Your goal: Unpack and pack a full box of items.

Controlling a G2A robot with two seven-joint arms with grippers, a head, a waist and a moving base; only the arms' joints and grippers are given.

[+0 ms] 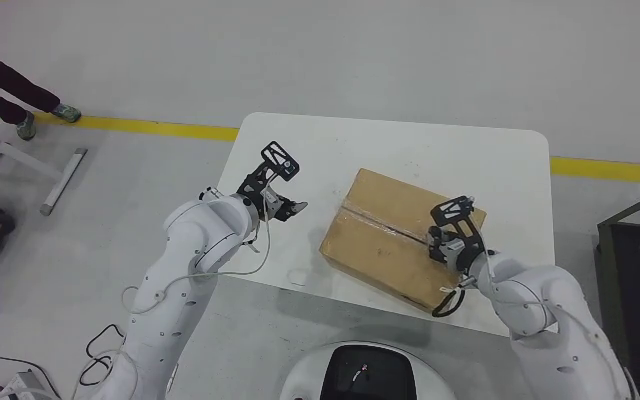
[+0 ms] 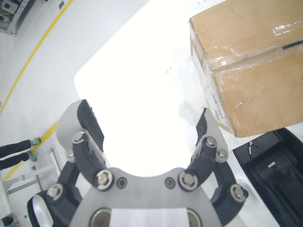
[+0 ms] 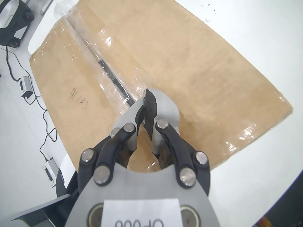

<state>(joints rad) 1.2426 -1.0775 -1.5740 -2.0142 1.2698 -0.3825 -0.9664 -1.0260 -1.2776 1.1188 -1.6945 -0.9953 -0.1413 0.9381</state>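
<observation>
A brown cardboard box (image 1: 400,235) lies closed on the white table (image 1: 400,145), sitting askew near the front edge. Clear tape (image 3: 94,48) runs crumpled along its top seam, and a dark slit shows under it. My right gripper (image 3: 146,95) rests on the seam near the box's right end (image 1: 453,222). It is shut, with the loose tape edge pinched between its tips. My left gripper (image 2: 144,107) hangs open over bare table to the left of the box (image 1: 290,185), holding nothing. The box's (image 2: 255,55) labelled end faces it.
The table's front edge runs close under the box. Bare tabletop lies behind and to the left of the box. A yellow floor line (image 1: 140,126) passes behind the table. Cables and small power units (image 3: 26,86) lie on the floor.
</observation>
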